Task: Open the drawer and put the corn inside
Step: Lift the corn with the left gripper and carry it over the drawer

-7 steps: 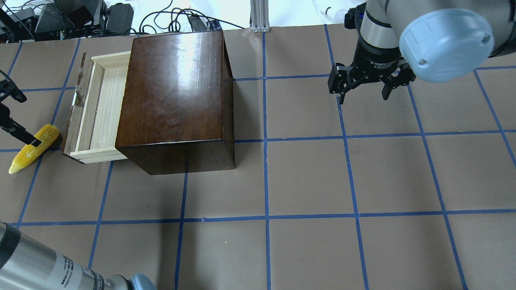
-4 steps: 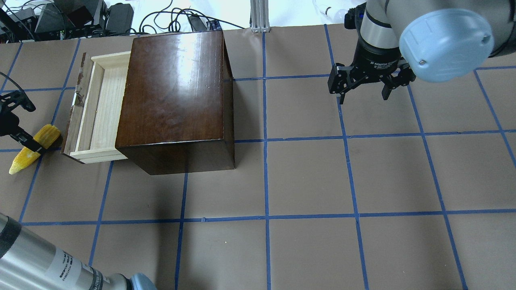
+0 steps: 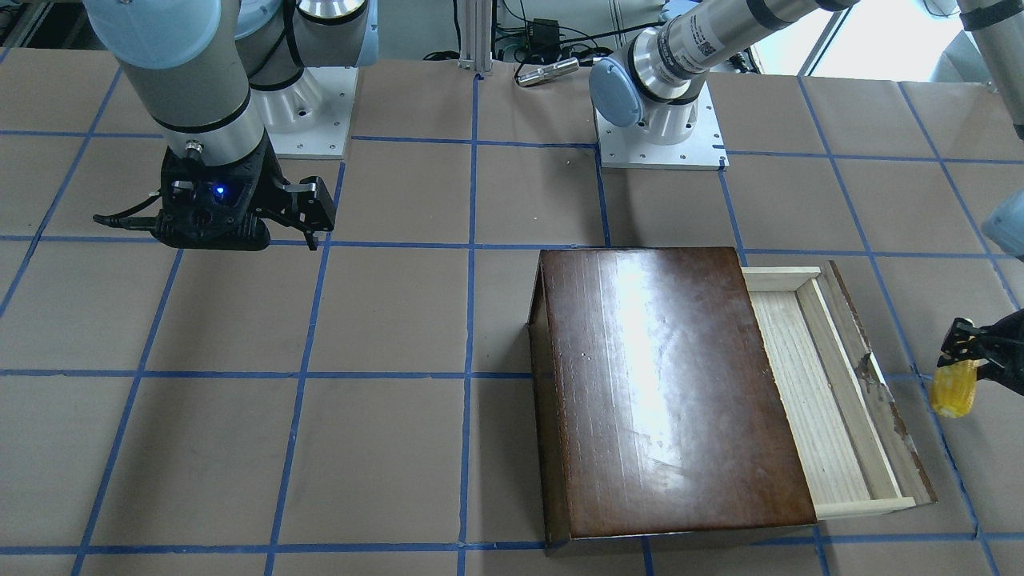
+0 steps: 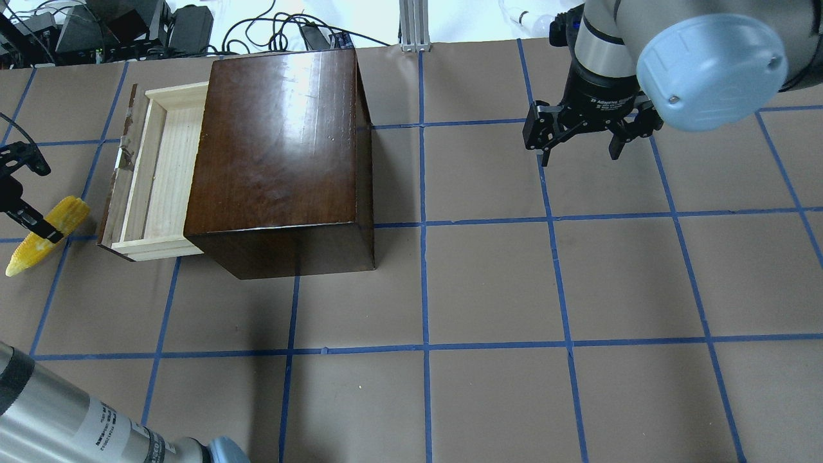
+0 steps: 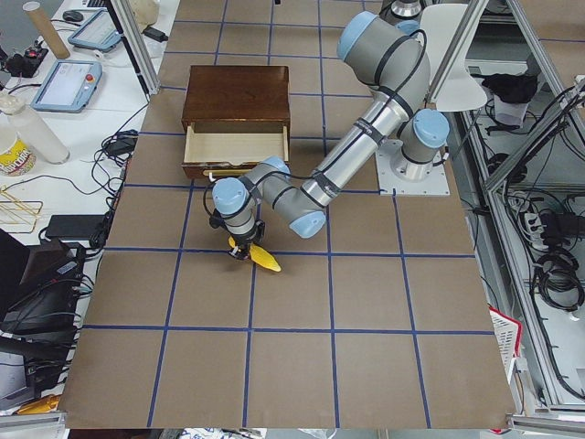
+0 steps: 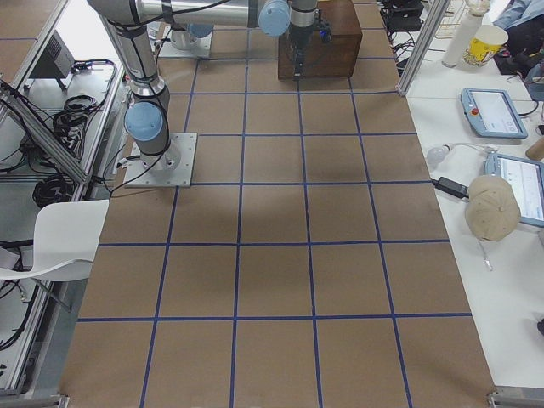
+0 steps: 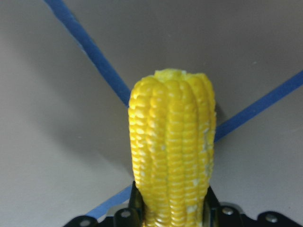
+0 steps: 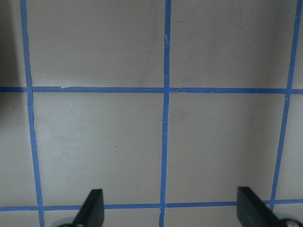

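**Corn pinched beside the open drawer**

Little of the writing can be read. White lettering on the black collar above the right gripper [image 4: 578, 153] begins "2F Adaptive"; the rest is too small to read. A white printed label [image 4: 108, 426] on the left arm's silver tube is also too small.

The black two-finger left gripper [image 7: 171, 210] is closed on the small bright yellow toy corn cob [image 4: 46, 235]. In the left wrist view its two fingers press against either side of the cob. The blunt, kernel-covered end points away from the camera, above a crossing of blue tape lines. In the overhead view one black finger lies across the cob about midway along. The blunt end points toward the drawer and the tapered tip toward the robot's side. Whether the tip touches the paper cannot be told.

The shallow pale-wood drawer [image 4: 157, 173], with its scuffed dark brown front panel, stands pulled out of the glossy dark-brown wooden box [image 4: 276, 148] on the robot's left side. The cob is outside the drawer, near the front panel but apart from it.

The right gripper hangs well apart from the box, over the brown paper-covered table [image 4: 488, 283] with its blue tape grid. Its fingers are spread wide and hold nothing.
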Motion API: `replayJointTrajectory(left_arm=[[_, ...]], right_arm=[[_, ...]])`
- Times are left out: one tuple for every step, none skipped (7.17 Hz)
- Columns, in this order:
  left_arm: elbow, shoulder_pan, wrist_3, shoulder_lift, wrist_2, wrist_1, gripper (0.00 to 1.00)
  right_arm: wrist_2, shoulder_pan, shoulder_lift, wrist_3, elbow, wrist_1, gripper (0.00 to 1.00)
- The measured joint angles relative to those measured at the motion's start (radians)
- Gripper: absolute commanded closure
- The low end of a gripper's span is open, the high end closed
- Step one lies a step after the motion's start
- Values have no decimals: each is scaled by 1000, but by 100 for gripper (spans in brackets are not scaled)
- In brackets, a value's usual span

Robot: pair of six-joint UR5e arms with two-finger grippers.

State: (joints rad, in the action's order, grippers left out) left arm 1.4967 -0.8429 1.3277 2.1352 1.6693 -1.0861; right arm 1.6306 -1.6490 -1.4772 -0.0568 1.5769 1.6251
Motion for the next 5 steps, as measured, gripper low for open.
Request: replayJointTrajectory(left_arm=[[-49, -13, -31, -18, -1, -52, 100], [-102, -36, -91, -39, -2, -121, 100], [-151, -65, -168, -66, -3, -198, 100], [-194, -99, -262, -96, -10, -276, 100], [-221, -139, -372, -126, -31, -341, 100]], right_arm=[[0, 0, 0, 0, 0, 0, 0], [0, 0, -1, 0, 0, -1, 0], [0, 0, -1, 0, 0, -1, 0], [-1, 0, -1, 0, 0, 0, 0], [-2, 0, -1, 0, 0, 0, 0]])
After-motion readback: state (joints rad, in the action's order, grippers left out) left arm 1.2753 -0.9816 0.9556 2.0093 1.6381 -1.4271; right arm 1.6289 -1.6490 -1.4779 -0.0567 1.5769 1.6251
